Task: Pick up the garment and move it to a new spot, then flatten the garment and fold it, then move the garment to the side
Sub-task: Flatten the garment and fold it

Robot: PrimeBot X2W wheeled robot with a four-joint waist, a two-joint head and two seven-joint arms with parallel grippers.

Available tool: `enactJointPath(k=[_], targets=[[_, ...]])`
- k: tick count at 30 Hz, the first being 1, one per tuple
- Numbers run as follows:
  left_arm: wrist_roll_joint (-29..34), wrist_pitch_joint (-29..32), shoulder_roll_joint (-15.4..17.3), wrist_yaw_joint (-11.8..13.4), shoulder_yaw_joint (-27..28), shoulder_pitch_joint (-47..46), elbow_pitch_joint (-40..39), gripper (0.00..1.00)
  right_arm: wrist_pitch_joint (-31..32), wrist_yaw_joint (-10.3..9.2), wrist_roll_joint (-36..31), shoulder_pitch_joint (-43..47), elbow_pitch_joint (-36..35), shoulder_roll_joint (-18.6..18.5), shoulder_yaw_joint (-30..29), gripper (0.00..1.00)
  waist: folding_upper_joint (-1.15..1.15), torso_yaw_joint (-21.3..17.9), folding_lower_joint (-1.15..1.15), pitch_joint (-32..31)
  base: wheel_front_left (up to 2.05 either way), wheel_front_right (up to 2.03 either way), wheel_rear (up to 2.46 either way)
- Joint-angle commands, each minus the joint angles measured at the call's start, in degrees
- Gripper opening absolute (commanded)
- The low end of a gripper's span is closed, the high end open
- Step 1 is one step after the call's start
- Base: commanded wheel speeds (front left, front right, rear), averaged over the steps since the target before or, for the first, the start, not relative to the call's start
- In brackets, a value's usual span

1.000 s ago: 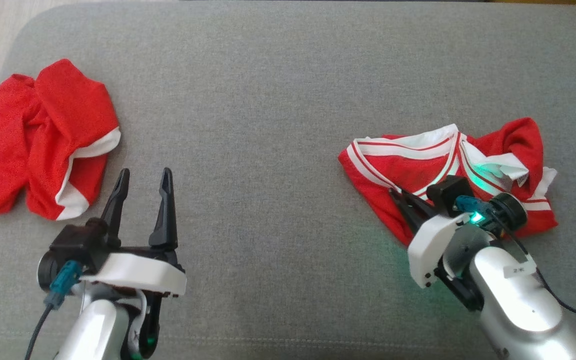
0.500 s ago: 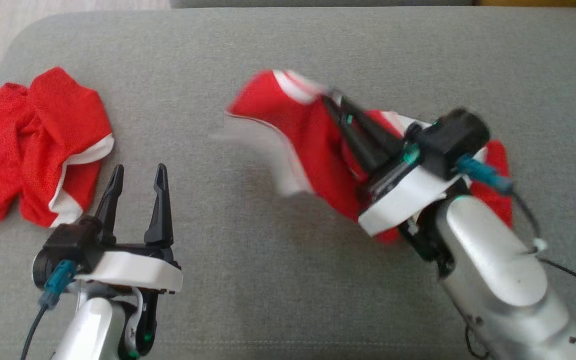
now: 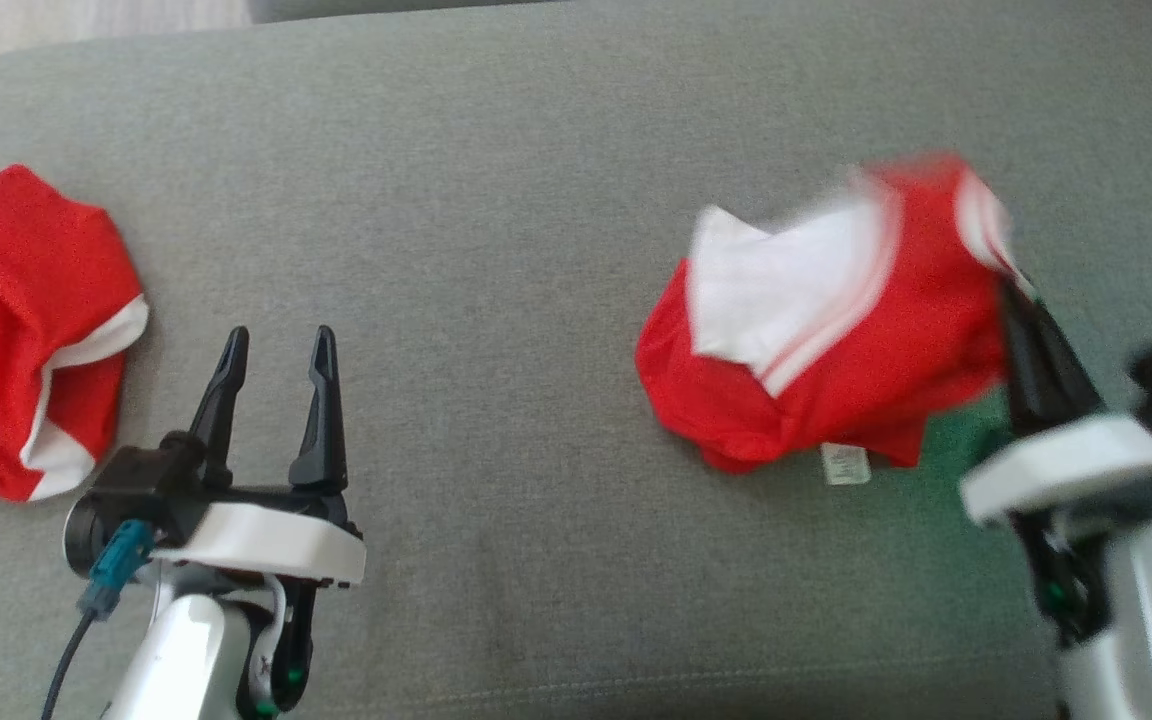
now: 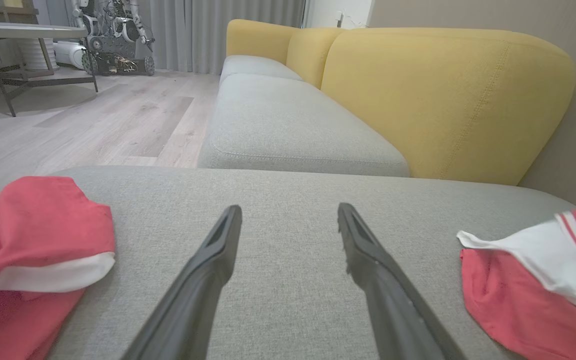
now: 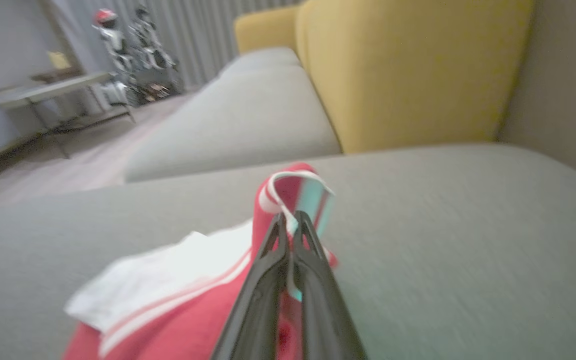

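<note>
**Mid-carry with the jersey: tips and a headcount**

Head view: the right gripper [image 3: 1011, 290], at 3 o'clock, has its fingers pressed together on the striped edge of the garment [image 3: 836, 370]. The red-and-white bundle sits just left of the gripper and is blurry, so I can't tell whether its underside touches the grey cushion [image 3: 496, 200]. The left gripper [image 3: 280, 340], at 7 o'clock, is spread wide with nothing in it. A second red piece [image 3: 26, 330] lies at 9 o'clock.

Left wrist view: the spread fingers point at bare cushion. The second red piece is at 8 o'clock and the garment [image 4: 528, 280] at 4 o'clock.

Right wrist view: the fingers are clamped on the trim at dead centre [image 5: 288, 217], and the rest of the cloth trails off toward 7 o'clock.

My take is to hold that pinch tight and lift until the bulk hangs free. Then set it down on the open middle, well apart from the other piece. The free gripper can catch the far edge for spreading.

Count: two grippers, two red garments and one white label [image 3: 844, 465].
</note>
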Motion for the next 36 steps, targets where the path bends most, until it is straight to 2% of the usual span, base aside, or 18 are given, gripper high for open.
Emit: enactJointPath(k=[1,3,8,9,10,11,20,27,36], targets=[[0.53,-0.7,0.7,-0.2,2.22,-2.38,-1.78,1.0,0.57,-0.04,-0.94,0.13,-0.87,0.7,-2.08,0.0,0.0,-0.58,0.0,0.44,0.0,0.0,0.0],[0.64,-0.7,0.72,-0.19,2.35,-2.47,-1.84,1.0,0.55,-0.04,-1.14,1.76,0.51,1.21,-5.53,0.0,0.0,-1.01,0.0,0.68,0.0,0.0,0.0],[0.72,-0.7,0.72,-0.38,2.45,-2.59,-1.72,1.0,1.18,-0.04,-2.1,3.18,4.45,1.78,-9.06,0.0,0.0,-1.34,0.0,0.9,0.0,0.0,0.0],[0.72,-0.7,0.71,-0.43,2.49,-2.6,-1.66,1.0,1.04,-0.04,-2.29,3.12,5.15,1.87,-9.24,0.22,0.0,-1.34,0.0,0.85,0.0,0.0,0.0],[0.69,-0.7,0.66,-0.42,2.61,-2.59,-1.62,1.0,0.67,-0.04,-2.4,2.98,5.62,1.97,-9.34,0.91,0.0,-1.33,0.0,0.74,0.0,0.0,0.0],[0.71,-0.7,0.6,-0.33,2.78,-2.53,-1.62,1.0,0.22,-0.04,-2.48,2.83,5.83,2.07,-9.21,1.0,0.0,-1.32,0.0,0.62,0.0,0.0,0.0],[1.81,-0.7,-0.11,0.71,4.35,-0.4,-1.84,1.0,-3.95,-0.04,-4.67,3.04,-1.16,1.69,-6.37,1.0,0.0,-0.31,0.0,-1.92,0.0,0.0,0.0],[2.28,-0.7,-0.15,1.09,6.12,3.29,-2.01,1.0,-2.16,-0.04,-6.11,5.67,-8.11,0.83,-1.23,1.0,0.0,-0.52,0.0,-4.72,0.0,0.0,0.0],[2.37,-0.7,0.09,0.95,6.57,8.17,-1.36,1.0,-0.4,-0.04,-5.92,10.7,-10.29,1.8,1.83,1.0,0.0,-1.13,0.0,-8.28,0.0,0.0,0.0]])
